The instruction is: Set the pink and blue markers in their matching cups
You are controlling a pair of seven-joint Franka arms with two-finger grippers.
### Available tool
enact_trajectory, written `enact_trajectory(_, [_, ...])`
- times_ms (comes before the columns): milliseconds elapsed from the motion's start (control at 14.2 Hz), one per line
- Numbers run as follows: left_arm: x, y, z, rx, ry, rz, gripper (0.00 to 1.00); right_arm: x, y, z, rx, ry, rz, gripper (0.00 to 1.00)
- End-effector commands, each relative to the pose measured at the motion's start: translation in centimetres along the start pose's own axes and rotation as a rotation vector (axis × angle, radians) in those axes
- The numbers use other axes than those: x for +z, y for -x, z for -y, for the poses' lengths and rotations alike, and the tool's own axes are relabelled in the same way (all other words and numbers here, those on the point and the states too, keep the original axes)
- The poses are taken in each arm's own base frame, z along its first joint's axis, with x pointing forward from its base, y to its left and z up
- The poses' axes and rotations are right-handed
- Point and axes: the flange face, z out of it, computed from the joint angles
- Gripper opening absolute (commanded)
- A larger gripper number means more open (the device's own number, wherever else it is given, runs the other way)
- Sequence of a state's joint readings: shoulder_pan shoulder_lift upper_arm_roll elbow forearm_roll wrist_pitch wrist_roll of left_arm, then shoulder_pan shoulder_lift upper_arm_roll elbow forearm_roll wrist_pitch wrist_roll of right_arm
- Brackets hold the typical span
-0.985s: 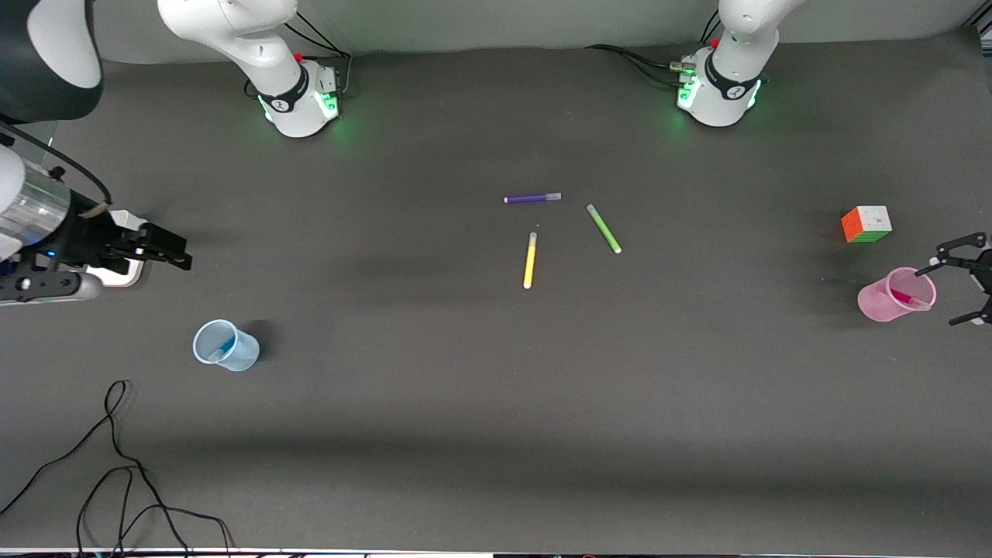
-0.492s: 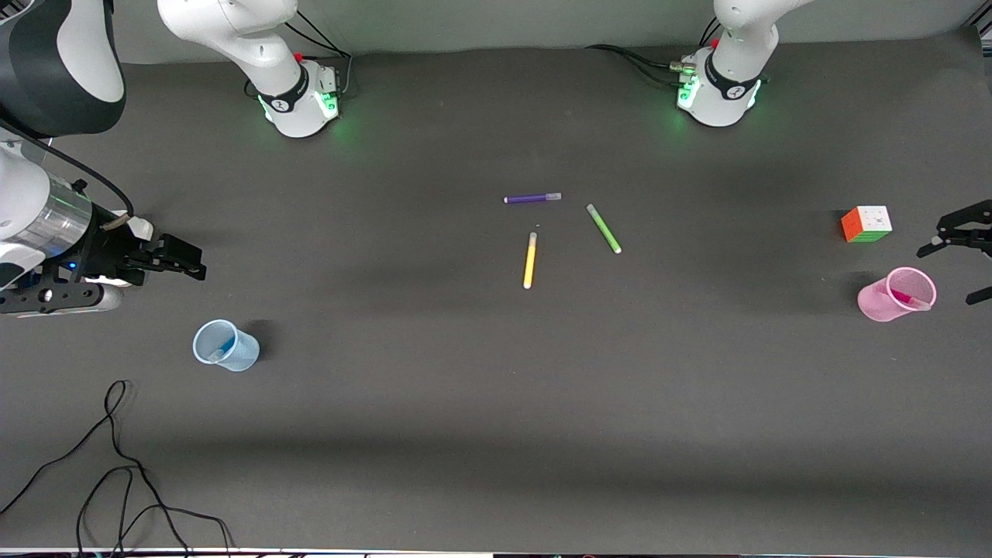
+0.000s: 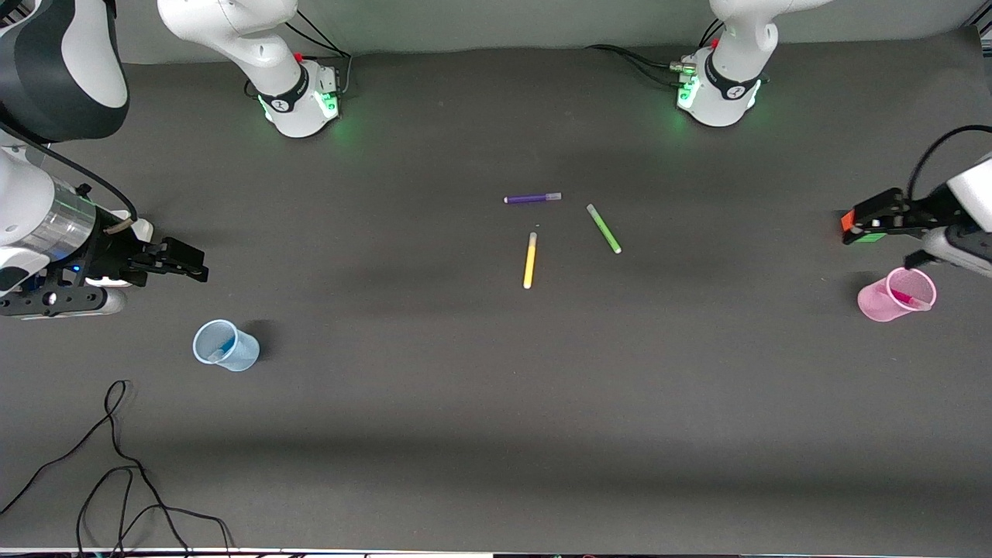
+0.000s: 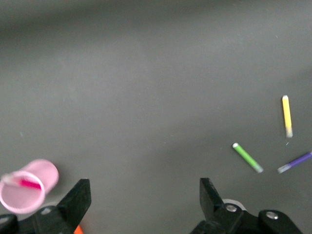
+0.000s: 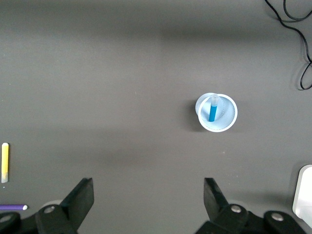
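two cups, pink marker [image 3: 900, 296] in pink cup [image 3: 874, 302], blue marker [image 5: 213, 111] in blue cup [image 3: 242, 355]

A dark grey table [image 3: 496, 403] fills the frame, a pale wall [image 3: 496, 23] along the top edge. Black cable [image 3: 116, 473] loops at lower left; soft shadow bands cross the surface.

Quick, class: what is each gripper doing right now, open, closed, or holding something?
Left gripper: open, empty, over the Rubik's cube.
Right gripper: open, empty, over bare table.
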State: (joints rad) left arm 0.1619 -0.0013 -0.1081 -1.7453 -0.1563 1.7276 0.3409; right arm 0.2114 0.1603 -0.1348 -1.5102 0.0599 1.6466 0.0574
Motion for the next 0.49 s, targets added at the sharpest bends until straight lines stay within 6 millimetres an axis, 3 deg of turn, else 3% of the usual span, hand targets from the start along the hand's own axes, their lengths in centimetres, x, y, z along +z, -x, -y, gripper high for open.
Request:
enact_trajectory(0, [-0.9,-0.9,-2.2,-0.139,-0.066,0.054,0.99,-0.1,0.0,0.2,0.018,0.019,-0.010,1.00])
enact_trajectory(211, [0.1,-2.4,-5.1,-0.267,-0.093,0.109,0.99,0.0,0.1,0.2,0.018,0.020,-0.008,1.00])
enact_trajectory(422, [0.2,-2.4,-6.8,-0.260,-0.101,0.139,0.99,0.0,0.0,0.3,0.018,0.019,-0.008,1.00])
